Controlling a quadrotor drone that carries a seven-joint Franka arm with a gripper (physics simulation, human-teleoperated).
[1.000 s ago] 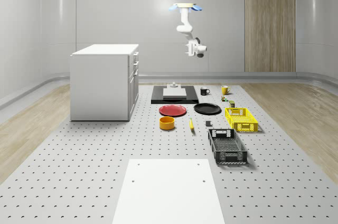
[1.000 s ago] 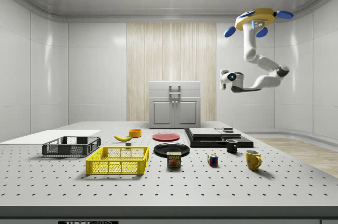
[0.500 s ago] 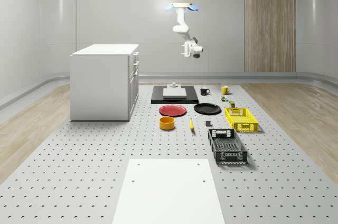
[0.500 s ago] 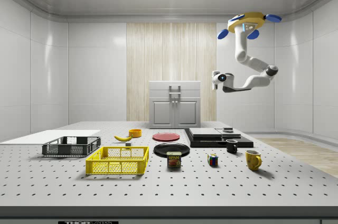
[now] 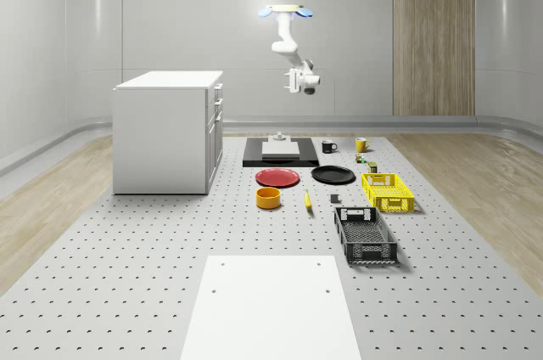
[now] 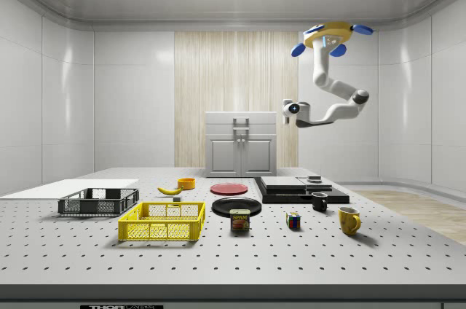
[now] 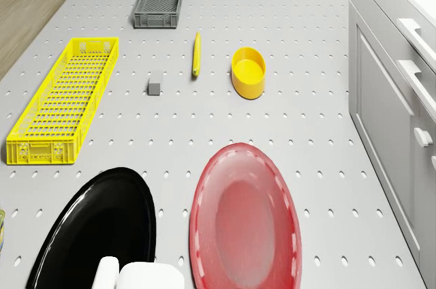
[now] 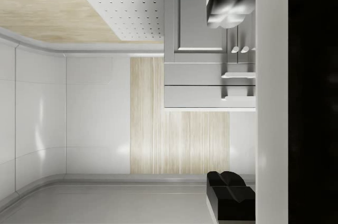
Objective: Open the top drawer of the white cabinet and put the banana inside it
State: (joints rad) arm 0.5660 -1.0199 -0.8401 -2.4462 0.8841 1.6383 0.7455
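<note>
High above the far end of the perforated grey table [image 5: 127, 292], at about one o'clock from the boxy white cabinet [image 5: 165, 132] in the whole-scene view, the blue-rotored quadrotor drone [image 5: 286, 12] hovers. Its white gripper [image 6: 291, 108] points toward the cabinet's handled front, probably lining up on the shut top drawer [image 6: 241, 120]; whether it is released or clenched I cannot tell. The slim yellow banana [image 5: 307, 199] lies on the table, at three o'clock from the round orange bowl [image 5: 268, 198], untouched.

A label can be read: "SPAM" on the small can [image 6: 239, 220] standing on the perforated table [image 6: 291, 265] at the black plate's [image 6: 237, 205] six o'clock, side view.
</note>
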